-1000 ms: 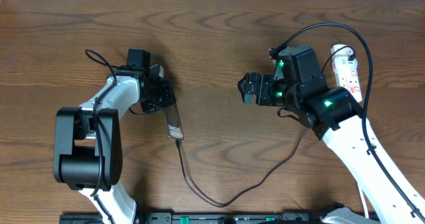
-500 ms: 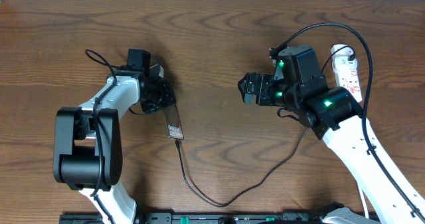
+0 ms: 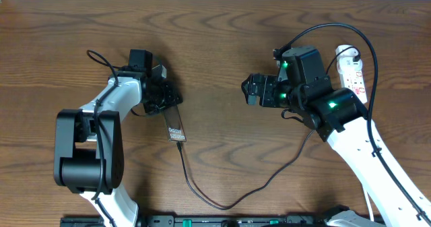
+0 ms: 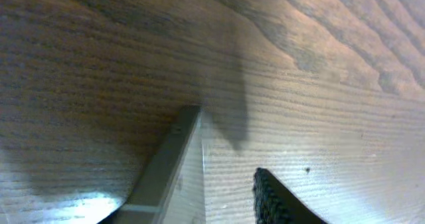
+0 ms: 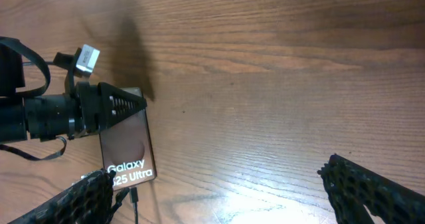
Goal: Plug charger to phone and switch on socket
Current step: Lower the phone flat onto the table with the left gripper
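Observation:
The phone [image 3: 176, 128] lies flat left of centre; its "Galaxy Ultra" lettering shows in the right wrist view [image 5: 128, 151]. The charger cable [image 3: 222, 203] loops along the front of the table, and its plug tip [image 5: 133, 196] meets the phone's near end. My left gripper [image 3: 170, 99] sits at the phone's far end. In the left wrist view the phone's edge [image 4: 166, 171] stands apart from my one visible finger [image 4: 275, 201], so the jaws are open. My right gripper [image 3: 250, 91] hovers open and empty right of the phone, and its view shows bare wood between its fingers [image 5: 226, 197]. The socket [image 3: 351, 69] lies at the far right.
A thick black robot cable [image 3: 337, 28] arcs over my right arm near the socket. The white cord [image 3: 370, 200] runs down beside the right arm. Bare wooden tabletop [image 3: 222, 52] lies between the two arms.
My left gripper's fingers have spread slightly at the phone's far end, and the phone has shifted a little. The right arm has not moved.

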You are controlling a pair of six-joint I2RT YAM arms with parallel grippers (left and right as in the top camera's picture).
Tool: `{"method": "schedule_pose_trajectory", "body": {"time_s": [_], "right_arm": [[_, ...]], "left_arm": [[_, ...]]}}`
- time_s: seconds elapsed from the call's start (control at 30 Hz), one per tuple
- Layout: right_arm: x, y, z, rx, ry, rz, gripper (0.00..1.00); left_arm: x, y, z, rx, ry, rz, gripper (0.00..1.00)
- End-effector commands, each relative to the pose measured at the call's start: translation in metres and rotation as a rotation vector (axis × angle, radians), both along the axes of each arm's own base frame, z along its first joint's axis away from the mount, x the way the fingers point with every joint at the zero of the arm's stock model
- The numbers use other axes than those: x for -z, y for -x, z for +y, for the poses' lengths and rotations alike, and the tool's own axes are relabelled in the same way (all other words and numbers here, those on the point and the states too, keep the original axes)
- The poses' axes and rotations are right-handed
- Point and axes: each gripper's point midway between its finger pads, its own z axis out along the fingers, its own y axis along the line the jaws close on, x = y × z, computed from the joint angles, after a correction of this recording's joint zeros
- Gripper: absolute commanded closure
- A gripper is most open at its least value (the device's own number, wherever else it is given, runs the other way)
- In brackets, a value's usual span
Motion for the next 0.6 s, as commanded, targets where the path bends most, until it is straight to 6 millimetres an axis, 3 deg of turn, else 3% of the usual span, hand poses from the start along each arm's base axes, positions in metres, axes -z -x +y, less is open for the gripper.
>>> {"method": "schedule_pose_trajectory", "body": {"time_s": [0.0, 0.57], "right_arm": [[-0.006, -0.001, 0.0, -0.006, 0.012, -0.024, 0.02], [-0.006, -0.001, 0.0, -0.006, 0.012, -0.024, 0.01]], "left_arm": [[0.008, 0.006, 0.013, -0.009, -0.073, 0.029, 0.52], [0.013, 0.016, 0.023, -0.018, -0.138, 0.072, 0.46]]}}
